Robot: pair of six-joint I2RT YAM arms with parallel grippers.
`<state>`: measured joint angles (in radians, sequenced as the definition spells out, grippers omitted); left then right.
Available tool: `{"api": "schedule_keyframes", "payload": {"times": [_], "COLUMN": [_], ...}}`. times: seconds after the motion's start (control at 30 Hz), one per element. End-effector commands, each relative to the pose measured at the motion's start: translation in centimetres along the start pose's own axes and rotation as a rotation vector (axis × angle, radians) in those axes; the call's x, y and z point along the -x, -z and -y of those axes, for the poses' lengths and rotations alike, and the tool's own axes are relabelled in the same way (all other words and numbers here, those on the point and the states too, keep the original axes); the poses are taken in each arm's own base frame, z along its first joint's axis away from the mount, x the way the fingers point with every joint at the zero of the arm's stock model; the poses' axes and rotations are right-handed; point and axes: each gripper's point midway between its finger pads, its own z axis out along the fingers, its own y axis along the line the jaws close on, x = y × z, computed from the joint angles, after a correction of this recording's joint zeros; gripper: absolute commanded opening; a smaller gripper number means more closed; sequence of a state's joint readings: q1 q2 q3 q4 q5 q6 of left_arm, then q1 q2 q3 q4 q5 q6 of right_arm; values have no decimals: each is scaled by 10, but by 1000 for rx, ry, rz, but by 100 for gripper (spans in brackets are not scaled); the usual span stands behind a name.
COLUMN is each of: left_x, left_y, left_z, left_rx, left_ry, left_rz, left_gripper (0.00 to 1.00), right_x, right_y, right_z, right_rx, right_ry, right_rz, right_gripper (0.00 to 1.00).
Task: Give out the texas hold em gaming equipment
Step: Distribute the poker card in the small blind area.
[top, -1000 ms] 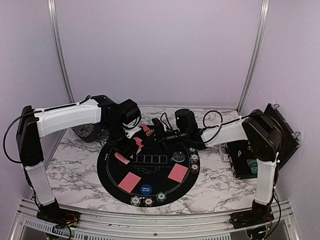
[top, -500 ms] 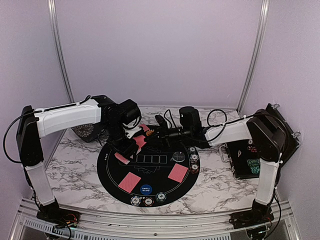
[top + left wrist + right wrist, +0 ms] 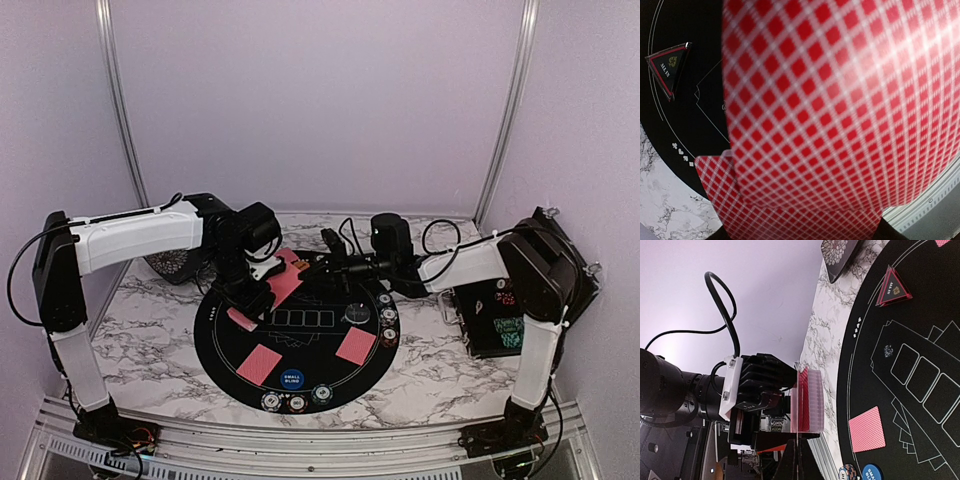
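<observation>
Your left claw [image 3: 258, 288] is clamped on the deck [image 3: 840, 100] of red-backed cards and holds it above the far-left part of the mat [image 3: 215, 345]. Your right claw [image 3: 316, 266] is pinched tight just beside the deck. Its wrist view shows a thin card [image 3: 799, 405] edge-on, rising from its tips, so I judge it has the outermost one.

The main risk is a second card dragging out with the first, since they sit face to face. A slanted pull would cause that, or loosen the deck in the left grip. The pinch looks to be on the card's very edge, so a quick swing could let it flutter down anywhere. The two claws are close together, and any inward drift would knock them.

Below them, dealt cards [image 3: 260, 363] lie on the mat with the triangle marker [image 3: 668, 67], the blue button [image 3: 292, 379] and chips [image 3: 297, 403] at the near rim. A dropped card could cover any of these. The black case [image 3: 495, 315] stands well to the right, clear of the path. The right arm's cable [image 3: 435, 232] loops near its wrist.
</observation>
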<state>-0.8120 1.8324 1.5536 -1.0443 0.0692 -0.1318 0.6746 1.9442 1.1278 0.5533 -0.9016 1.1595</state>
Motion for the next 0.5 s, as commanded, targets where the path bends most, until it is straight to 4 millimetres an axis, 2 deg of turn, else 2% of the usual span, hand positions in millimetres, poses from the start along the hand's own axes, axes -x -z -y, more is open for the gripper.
{"api": "schedule_keyframes", "payload": {"times": [0.0, 0.23, 0.47], "left_x": [-4, -5, -8], "left_y": [6, 5, 4], "left_z": [-2, -4, -6], "left_rx": [10, 8, 9], "left_ry": [12, 24, 32], "left_rz": [10, 13, 13], "left_gripper": [57, 57, 57], "right_x": [8, 10, 12], "right_y": [15, 28, 42], "right_z": [-27, -28, -20], "right_rx": [55, 57, 25], "right_ry": [53, 49, 45], "right_rz": [26, 48, 69], "right_gripper": [0, 0, 0]}}
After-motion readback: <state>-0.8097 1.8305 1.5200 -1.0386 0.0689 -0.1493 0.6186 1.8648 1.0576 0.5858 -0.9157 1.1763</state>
